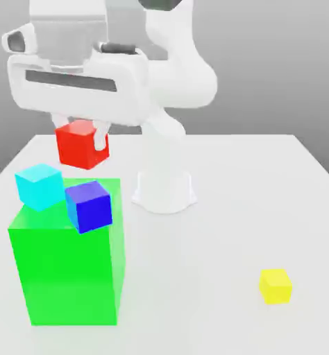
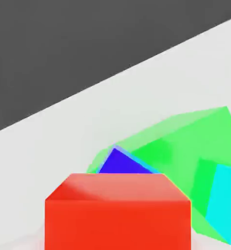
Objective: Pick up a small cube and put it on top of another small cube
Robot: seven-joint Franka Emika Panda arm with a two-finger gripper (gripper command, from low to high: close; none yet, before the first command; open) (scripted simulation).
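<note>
**Holding the red cube aloft**

The red cube (image 1: 82,144) was seen gripped between the closed jaws of the gripper (image 1: 78,129), lifted clear of the tabletop (image 1: 264,187) and hanging above its far part, towards the exterior view's left. Below and in front of it, near the tabletop's front corner on that same side, a large green block (image 1: 66,277) was set, with a cyan cube (image 1: 39,186) and a tilted blue cube (image 1: 89,205) resting on its top. A yellow cube (image 1: 275,286) was placed well apart, near the front edge on the exterior view's right. In the hand view, the red cube (image 2: 118,212) was shown in front of the blue cube (image 2: 121,162) and the green block (image 2: 185,136).
</note>
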